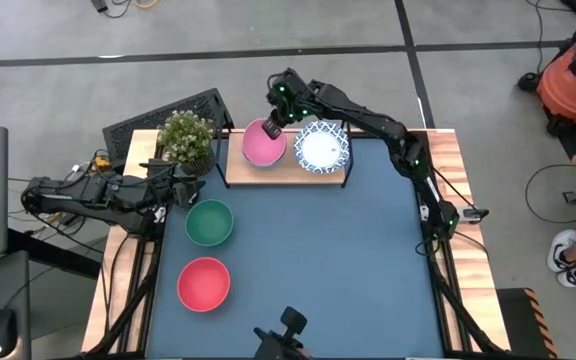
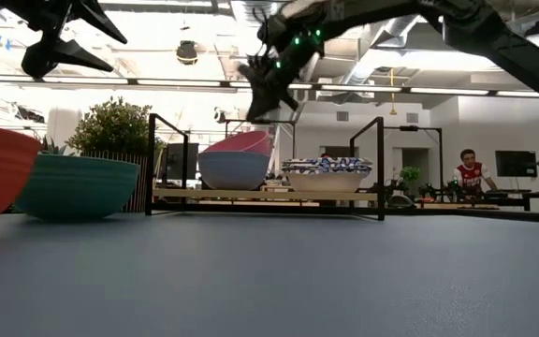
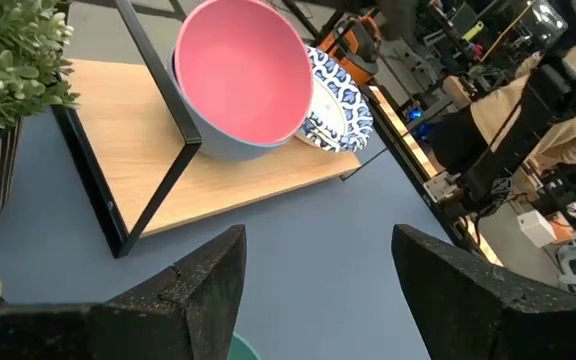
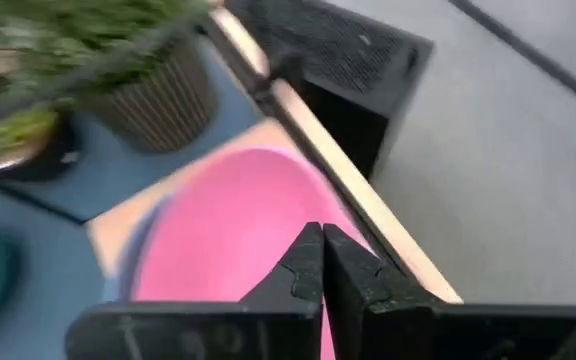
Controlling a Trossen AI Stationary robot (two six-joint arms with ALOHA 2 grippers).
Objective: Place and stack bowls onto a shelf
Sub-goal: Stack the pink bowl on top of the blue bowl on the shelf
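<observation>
The red bowl (image 1: 204, 284) sits at about 8 o'clock on the desk (image 1: 368, 260), with the green bowl (image 1: 209, 222) just beyond it toward 10 o'clock. The left tool (image 1: 182, 186) hovers beside the green bowl with its fingers partly open and nothing between them; the potted plant (image 1: 187, 139) stands close behind it, so a hasty lift could clip the leaves.

At 12 o'clock, the shelf (image 1: 286, 168) carries the pink bowl (image 1: 263, 143) and, to its right, the blue-patterned white bowls (image 1: 322, 147). In the low view the pink bowl leans, apparently nested crooked in a pale blue bowl (image 2: 234, 168); a nudge could slide it off. The right tool (image 1: 271, 125) hangs over its far rim, fingers pressed together, apparently gripping nothing, so drawing away carelessly could drag that rim.

The shelf's black end frames narrow any approach, and only its left end looks free. The desk's right half offers open room.
</observation>
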